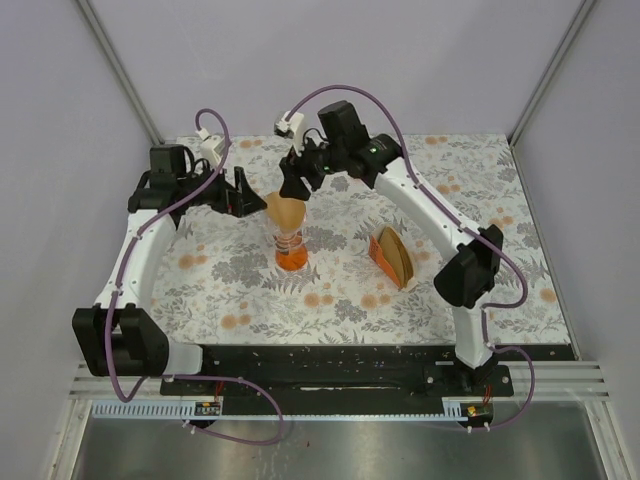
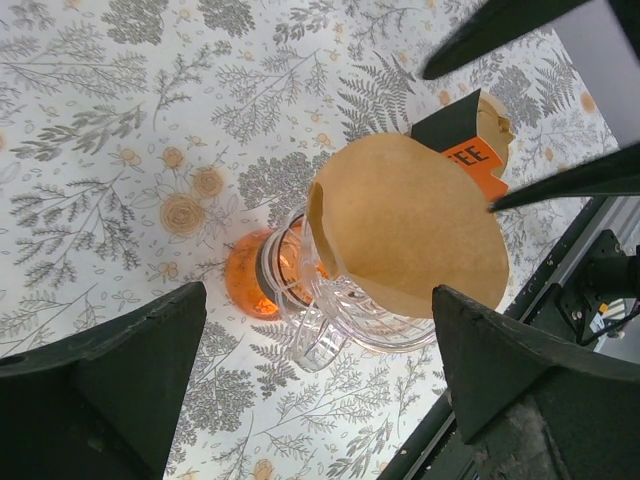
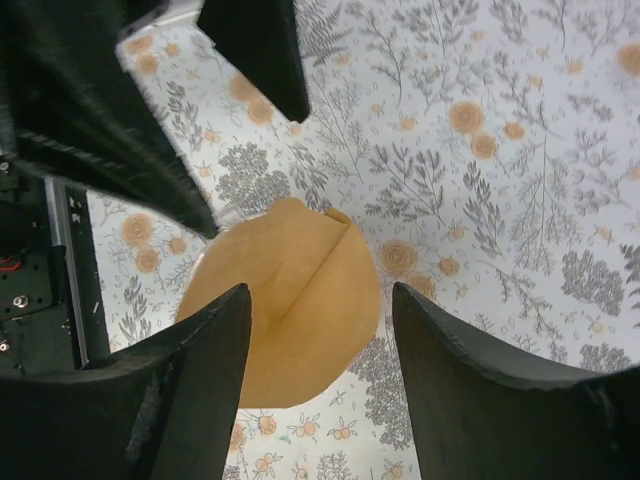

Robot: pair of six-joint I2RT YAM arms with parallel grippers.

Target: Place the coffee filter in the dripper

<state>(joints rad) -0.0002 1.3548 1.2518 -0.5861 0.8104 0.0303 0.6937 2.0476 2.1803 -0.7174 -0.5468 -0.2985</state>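
The dripper [image 1: 290,250] is a clear funnel-topped vessel with an orange base, standing mid-table. The light-brown coffee filter [image 1: 285,211] sits in its funnel top, its upper edge standing above the rim. In the left wrist view the filter [image 2: 410,225] rests in the clear funnel [image 2: 335,315]. In the right wrist view the filter [image 3: 290,305] lies below, between the fingers. My left gripper [image 1: 243,193] is open, just left of the dripper. My right gripper [image 1: 293,180] is open, just above and behind the filter, holding nothing.
A beige and orange wedge-shaped holder [image 1: 394,257] with a stack of brown papers stands right of the dripper; it also shows in the left wrist view [image 2: 475,150]. Grey walls enclose the floral table cloth [image 1: 340,300].
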